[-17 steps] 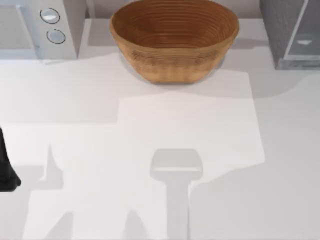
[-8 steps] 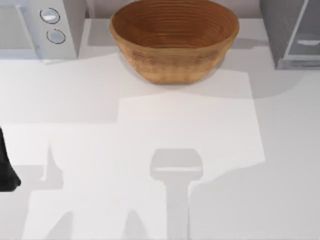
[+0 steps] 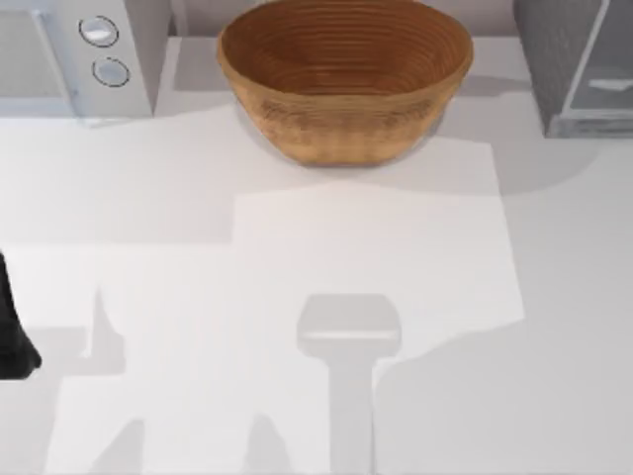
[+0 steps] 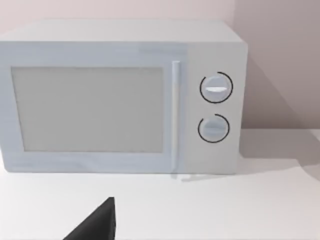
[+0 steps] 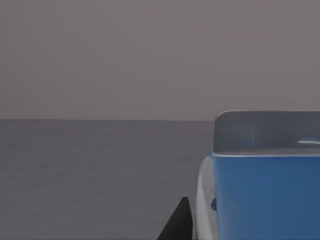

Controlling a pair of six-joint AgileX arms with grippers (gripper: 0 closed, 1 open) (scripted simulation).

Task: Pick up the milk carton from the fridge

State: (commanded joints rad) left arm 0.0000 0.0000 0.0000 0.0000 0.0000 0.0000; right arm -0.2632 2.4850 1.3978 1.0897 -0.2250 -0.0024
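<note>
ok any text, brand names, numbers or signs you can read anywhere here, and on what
None can be read.
milk carton: plain blue face, no print visible.
white appliance: two round knobs with a black arc around each, no numbers.
fridge and wicker bowl: no lettering.

Bright, even light falls on the white counter (image 3: 554, 297) from above, laying soft grey shadows across it: broad angular patches and one long shape near the front. The wicker bowl (image 3: 344, 79) throws a dim shade beneath its rim. The microwave (image 4: 120, 97) shows pale and washed, without glare. Inside the fridge (image 5: 100, 75) everything is dim and grey, the milk carton (image 5: 265, 190) looming close.
</note>
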